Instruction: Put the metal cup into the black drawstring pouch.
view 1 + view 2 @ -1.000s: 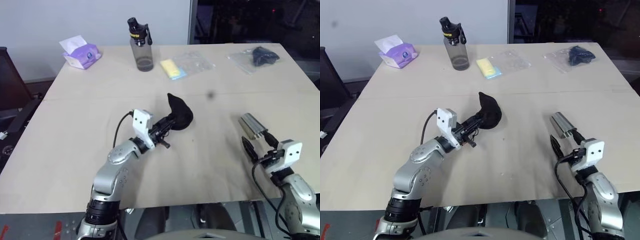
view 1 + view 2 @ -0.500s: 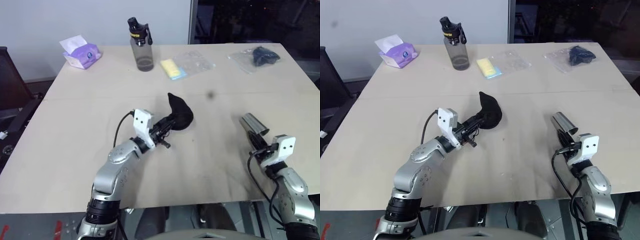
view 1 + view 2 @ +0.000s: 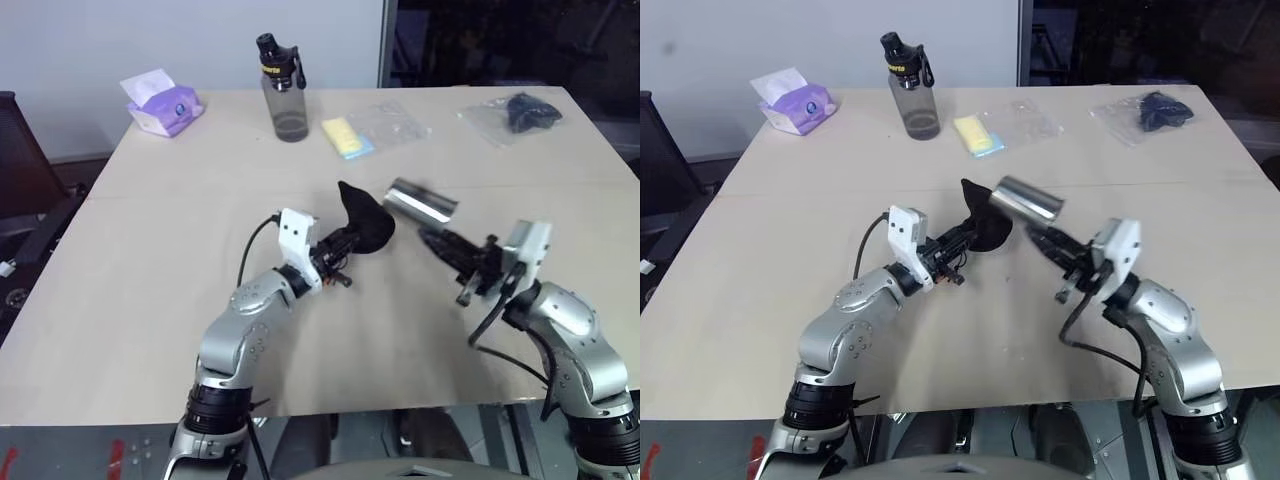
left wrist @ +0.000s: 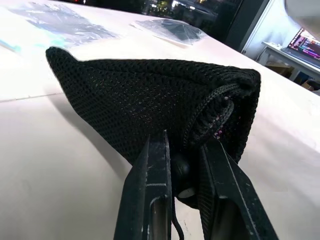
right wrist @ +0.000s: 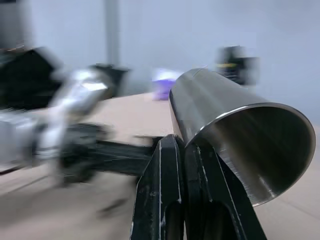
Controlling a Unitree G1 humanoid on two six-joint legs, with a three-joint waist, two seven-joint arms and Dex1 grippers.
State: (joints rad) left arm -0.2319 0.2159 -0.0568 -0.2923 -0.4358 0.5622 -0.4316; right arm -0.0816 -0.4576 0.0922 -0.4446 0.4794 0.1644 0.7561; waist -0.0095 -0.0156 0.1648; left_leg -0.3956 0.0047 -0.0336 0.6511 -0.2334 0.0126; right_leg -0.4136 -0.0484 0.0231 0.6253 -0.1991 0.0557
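Metal cup [image 3: 1028, 201] sits clamped by its rim in your right gripper [image 3: 1042, 240], lifted over the table [image 3: 760, 260], lying sideways just right of the black drawstring pouch [image 3: 983, 220]. Your left gripper [image 4: 182, 150] pinches the pouch's neck, arm reaching level. Its mouth looks bunched, hard to read. A water bottle [image 3: 906, 90] stands well behind.

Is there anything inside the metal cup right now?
The right wrist view looks into the metal cup's open mouth: bare metal wall, nothing visible inside. The deepest part is dark, so its bottom cannot be checked. The right gripper pinches its rim.
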